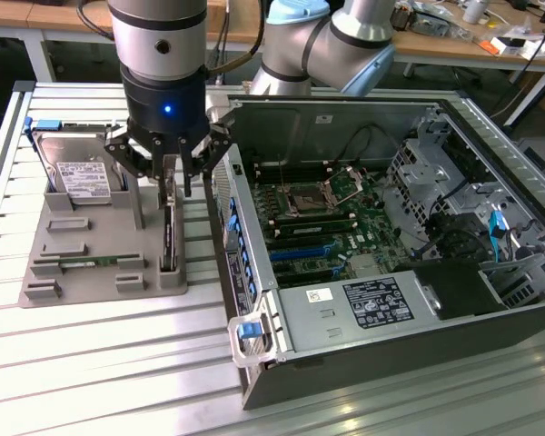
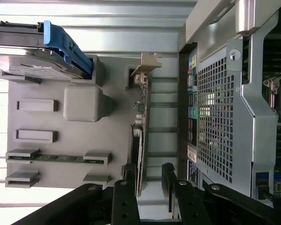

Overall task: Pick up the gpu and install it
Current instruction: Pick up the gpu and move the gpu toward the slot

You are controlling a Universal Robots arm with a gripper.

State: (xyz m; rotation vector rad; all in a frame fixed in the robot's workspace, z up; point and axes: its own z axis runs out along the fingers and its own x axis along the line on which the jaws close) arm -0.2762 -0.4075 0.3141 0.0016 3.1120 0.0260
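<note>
My desk is a ribbed silver metal top, its slats running edge to edge across the exterior view. A flat grey holder plate lies on it toward the far corner at the exterior view's left. An open computer case lies just beside the plate, with a narrow strip of bare slats between them. The case seems to reach almost to the edge at the exterior view's right.

I get bright, even overhead light in the exterior view, with a soft sheen on the slatted table along its near edge and only faint shadows. In the wrist view, the slats beyond the grey holder burn out to white, and the computer case mesh catches glare.
</note>
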